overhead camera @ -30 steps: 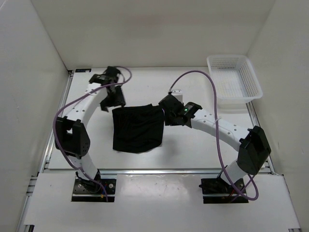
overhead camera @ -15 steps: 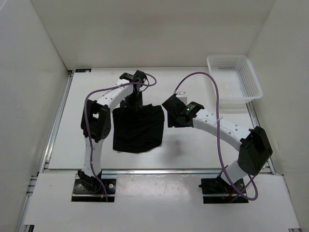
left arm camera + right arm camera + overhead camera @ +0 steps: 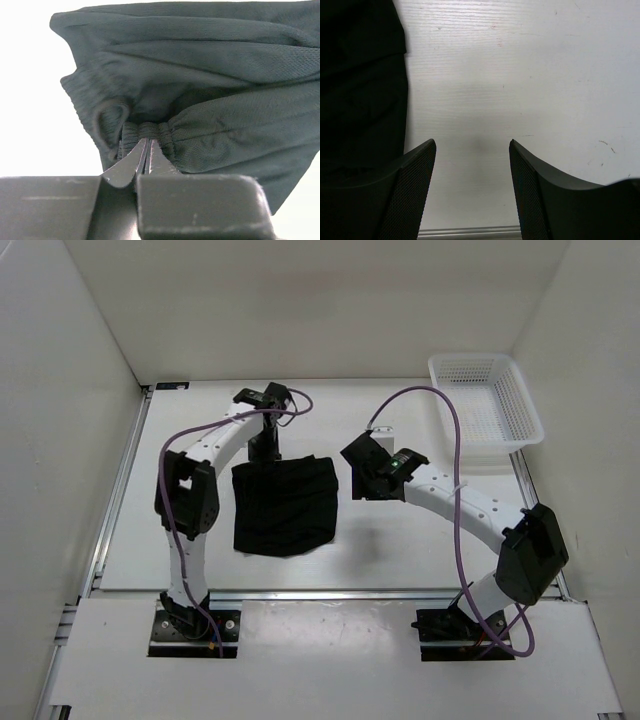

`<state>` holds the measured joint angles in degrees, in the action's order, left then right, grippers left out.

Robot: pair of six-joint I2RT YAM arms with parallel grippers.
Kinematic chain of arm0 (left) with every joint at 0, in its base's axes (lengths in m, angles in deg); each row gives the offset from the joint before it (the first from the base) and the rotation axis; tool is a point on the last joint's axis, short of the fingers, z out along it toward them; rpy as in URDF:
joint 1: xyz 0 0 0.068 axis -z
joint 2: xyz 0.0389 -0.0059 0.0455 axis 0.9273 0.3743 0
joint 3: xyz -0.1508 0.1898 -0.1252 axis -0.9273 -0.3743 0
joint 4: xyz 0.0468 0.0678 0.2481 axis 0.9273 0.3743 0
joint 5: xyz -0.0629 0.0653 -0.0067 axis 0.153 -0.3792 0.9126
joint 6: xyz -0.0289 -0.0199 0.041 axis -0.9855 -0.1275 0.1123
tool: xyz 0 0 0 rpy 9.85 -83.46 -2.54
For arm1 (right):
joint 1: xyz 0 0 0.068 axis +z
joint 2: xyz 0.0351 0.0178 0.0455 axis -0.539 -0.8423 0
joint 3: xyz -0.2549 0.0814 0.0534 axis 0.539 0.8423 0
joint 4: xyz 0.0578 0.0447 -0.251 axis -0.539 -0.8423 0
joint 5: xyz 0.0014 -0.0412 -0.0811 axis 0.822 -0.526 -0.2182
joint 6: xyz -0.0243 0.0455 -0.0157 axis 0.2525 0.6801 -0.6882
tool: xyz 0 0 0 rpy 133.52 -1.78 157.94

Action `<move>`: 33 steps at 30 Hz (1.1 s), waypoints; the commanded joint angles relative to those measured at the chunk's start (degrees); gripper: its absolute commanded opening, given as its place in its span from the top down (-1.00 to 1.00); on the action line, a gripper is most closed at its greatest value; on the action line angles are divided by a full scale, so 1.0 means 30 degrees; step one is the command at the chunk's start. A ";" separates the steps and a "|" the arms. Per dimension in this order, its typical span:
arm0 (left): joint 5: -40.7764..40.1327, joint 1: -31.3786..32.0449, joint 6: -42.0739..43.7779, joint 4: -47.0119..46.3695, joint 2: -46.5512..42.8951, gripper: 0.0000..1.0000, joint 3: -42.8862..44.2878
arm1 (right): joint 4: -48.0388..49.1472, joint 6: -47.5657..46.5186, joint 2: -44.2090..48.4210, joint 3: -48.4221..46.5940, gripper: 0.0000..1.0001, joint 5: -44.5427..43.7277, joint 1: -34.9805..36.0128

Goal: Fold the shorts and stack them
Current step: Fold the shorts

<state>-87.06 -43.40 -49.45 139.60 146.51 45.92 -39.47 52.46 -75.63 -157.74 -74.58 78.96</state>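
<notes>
The left gripper pinches the shorts at their far waistband (cloth lies nearward); the right gripper, jaws spread, hangs just right of them.

A white plastic mesh basket sits in the far right corner of the white table, close to the right wall; its sides and floor are an open lattice; plain white walls also close in the table at the back and on the left; metal rails run along the table's left edge and near edge; a white board lies in front of the near rail; the right wrist view shows faint scuff marks on the tabletop.
</notes>
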 commanded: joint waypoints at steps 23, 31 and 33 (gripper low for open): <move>0.0700 -0.5717 -0.0608 0.0456 -0.3093 0.36 0.0070 | -0.0396 0.0245 0.1029 0.1035 -0.74 -0.0268 -0.0039; -0.1934 -0.5920 -0.1663 0.0079 -0.9444 0.33 -0.4289 | 0.0364 0.0070 0.0648 0.0830 -0.72 0.0787 0.0547; -0.1938 -0.6096 -0.1897 -0.0390 -1.0593 0.19 -0.5838 | 0.0366 0.0070 0.0880 0.0830 -0.86 0.0787 0.0373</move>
<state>-89.26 -60.62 -53.39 139.04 119.30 33.61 -39.91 52.64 -74.53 -154.83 -73.05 80.10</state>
